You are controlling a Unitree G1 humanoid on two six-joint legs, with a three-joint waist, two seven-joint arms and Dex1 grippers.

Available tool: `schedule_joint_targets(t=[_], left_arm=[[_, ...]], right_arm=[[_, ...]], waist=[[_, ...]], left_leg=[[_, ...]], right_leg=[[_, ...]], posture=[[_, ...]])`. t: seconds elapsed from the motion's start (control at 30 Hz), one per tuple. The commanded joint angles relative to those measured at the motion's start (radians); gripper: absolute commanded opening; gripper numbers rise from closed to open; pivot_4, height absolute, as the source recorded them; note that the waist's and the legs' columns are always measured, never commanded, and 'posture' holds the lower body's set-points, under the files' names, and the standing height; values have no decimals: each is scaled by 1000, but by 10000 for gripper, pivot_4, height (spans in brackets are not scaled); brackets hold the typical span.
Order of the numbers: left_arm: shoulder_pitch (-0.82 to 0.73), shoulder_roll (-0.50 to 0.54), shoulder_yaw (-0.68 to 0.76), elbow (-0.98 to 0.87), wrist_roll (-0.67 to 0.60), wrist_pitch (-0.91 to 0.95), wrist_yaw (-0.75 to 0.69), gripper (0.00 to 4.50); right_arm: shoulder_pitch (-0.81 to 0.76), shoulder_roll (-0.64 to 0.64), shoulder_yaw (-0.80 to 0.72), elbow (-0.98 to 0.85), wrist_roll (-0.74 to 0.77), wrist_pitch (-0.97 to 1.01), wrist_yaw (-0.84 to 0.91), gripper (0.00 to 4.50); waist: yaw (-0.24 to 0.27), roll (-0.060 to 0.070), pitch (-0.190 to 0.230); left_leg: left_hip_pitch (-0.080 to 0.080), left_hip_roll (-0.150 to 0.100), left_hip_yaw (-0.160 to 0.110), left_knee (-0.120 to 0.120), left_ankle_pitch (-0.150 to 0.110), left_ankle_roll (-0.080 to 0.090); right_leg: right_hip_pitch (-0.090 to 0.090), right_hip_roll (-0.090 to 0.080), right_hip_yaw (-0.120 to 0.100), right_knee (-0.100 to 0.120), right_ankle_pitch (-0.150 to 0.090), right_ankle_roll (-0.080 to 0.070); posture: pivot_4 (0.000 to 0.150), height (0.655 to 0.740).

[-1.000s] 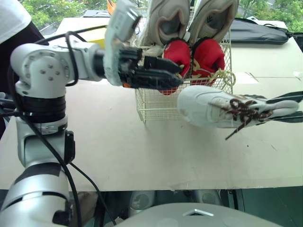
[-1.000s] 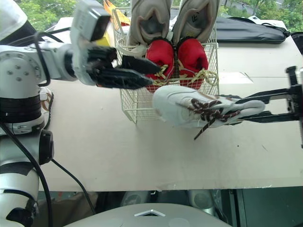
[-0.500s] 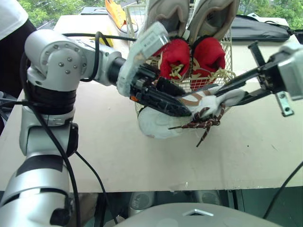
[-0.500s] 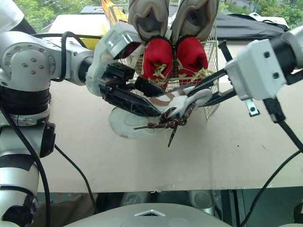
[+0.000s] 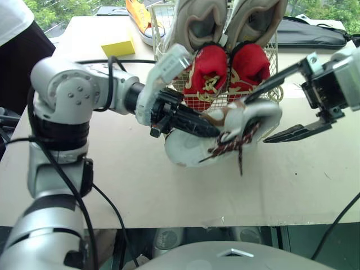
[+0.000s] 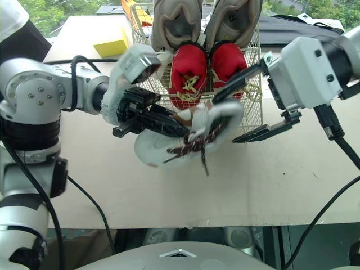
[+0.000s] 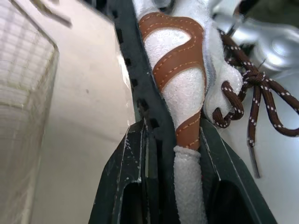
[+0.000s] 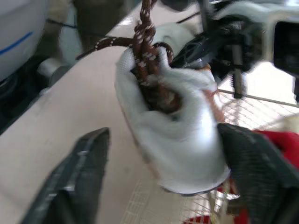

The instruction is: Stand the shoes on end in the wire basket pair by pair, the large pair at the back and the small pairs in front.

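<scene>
A white shoe (image 5: 191, 149) with brown laces hangs just in front of the wire basket (image 5: 270, 84). My left gripper (image 5: 214, 130) is shut on its side wall, and its fingers (image 7: 135, 93) pinch the white and brown upper. My right gripper (image 5: 256, 119) is open, one finger above the shoe's heel end and one below, apart from it; the fingers (image 8: 84, 168) stand wide on either side of the shoe. In the basket a large grey pair (image 5: 197, 22) stands on end at the back, with a small red pair (image 5: 205, 70) in front of it.
A yellow block (image 5: 118, 48) and an orange shoe (image 5: 138, 14) lie behind the basket to the left. A black bag (image 5: 306, 34) lies at the back right. A person (image 5: 17, 34) stands at the table's left. The table's front edge (image 5: 180, 225) is near.
My right gripper has opened and let go of the white shoe. My left gripper has shut on the shoe, which stays in front of the basket.
</scene>
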Motion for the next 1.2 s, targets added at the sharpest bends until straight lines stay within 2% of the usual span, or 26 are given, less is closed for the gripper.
schedule_joint_targets(t=[0.03,0.1,0.17,0.27,0.37,0.53,0.67,0.7,0.73,0.77,0.83,0.9,0.93,0.97,1.03,1.2], left_arm=[[36,-33,212,-43,-167,-62,110,6377],[52,-84,269,-59,-212,-115,218,6371],[69,-144,301,-108,-170,-219,304,6371],[97,-205,297,-171,-141,-312,373,6371],[119,-230,270,-196,-112,-375,396,6371],[146,-262,187,-224,-26,-472,387,6371],[173,-253,147,-232,12,-517,362,6371],[178,-248,138,-232,21,-526,352,6371],[181,-245,133,-231,27,-533,345,6371],[183,-245,129,-229,26,-536,343,6371],[186,-238,116,-225,38,-546,331,6371],[190,-235,108,-222,46,-554,322,6371],[192,-233,104,-223,50,-556,320,6371],[197,-233,101,-228,49,-557,320,6371],[202,-231,96,-232,50,-561,319,6371],[206,-225,110,-225,20,-551,332,6371]], right_arm=[[136,-65,-142,0,58,214,-134,41958],[223,-40,-226,-7,145,331,-230,41958],[281,30,-304,-40,297,457,-381,41958],[257,211,-325,-97,547,546,-746,41958],[233,311,-317,-131,688,566,-965,41958],[194,453,-271,-162,824,507,-1200,41958],[183,469,-267,-167,891,498,-1255,41958],[185,467,-266,-168,903,496,-1264,37004],[187,465,-265,-170,916,494,-1270,34378],[190,463,-263,-175,928,492,-1274,28593],[190,462,-260,-180,954,485,-1278,20382],[191,457,-258,-185,984,481,-1283,9510],[193,455,-257,-187,993,480,-1285,6960],[197,453,-255,-194,1003,479,-1285,2556],[203,450,-249,-201,1015,474,-1288,489],[215,444,-241,-209,1025,464,-1292,489]], waist=[[3,-2,0],[4,-1,-1],[6,-1,-1],[-4,-3,-2],[-3,-1,-1],[-2,-1,-1],[-1,-1,-1],[-1,-1,-1],[-1,-1,-1],[-2,-1,-1],[-2,-1,-1],[-3,-1,-1],[-3,-1,-1],[-3,-1,-1],[-3,-1,-1],[-3,-1,-1]], left_leg=[[0,0,0,1,0,0],[-2,0,-3,3,0,0],[-1,-1,-3,3,0,0],[1,-2,-3,7,0,0],[2,-4,-3,10,0,0],[2,-7,-3,12,-1,2],[1,-8,-3,12,-1,2],[1,-8,-4,12,-1,2],[1,-8,-4,12,-1,2],[1,-8,-4,12,-1,3],[1,-8,-4,12,-2,4],[1,-8,-4,12,-2,4],[1,-8,-4,12,-2,4],[1,-8,-4,12,-2,5],[1,-8,-4,12,-2,5],[1,-7,-5,12,-2,5]], right_leg=[[0,-1,0,1,0,0],[0,-2,-1,0,0,0],[1,-4,0,1,0,0],[4,-3,-1,5,0,0],[2,0,1,12,0,0],[2,4,1,13,0,0],[2,4,1,12,0,0],[2,4,1,12,0,0],[2,4,1,12,0,0],[2,4,0,12,0,0],[2,4,1,12,0,0],[2,4,0,12,0,0],[2,4,0,12,0,0],[2,5,0,12,0,0],[2,5,0,12,0,0],[2,5,0,12,0,0]], posture=[[1500,7400],[1500,7400],[1500,7400],[1500,7400],[1500,7400],[1500,7400],[1500,7400],[1500,7400],[1500,7400],[1500,7400],[1500,7400],[1500,7400],[1500,7400],[1500,7400],[1500,7400],[1500,7400]])
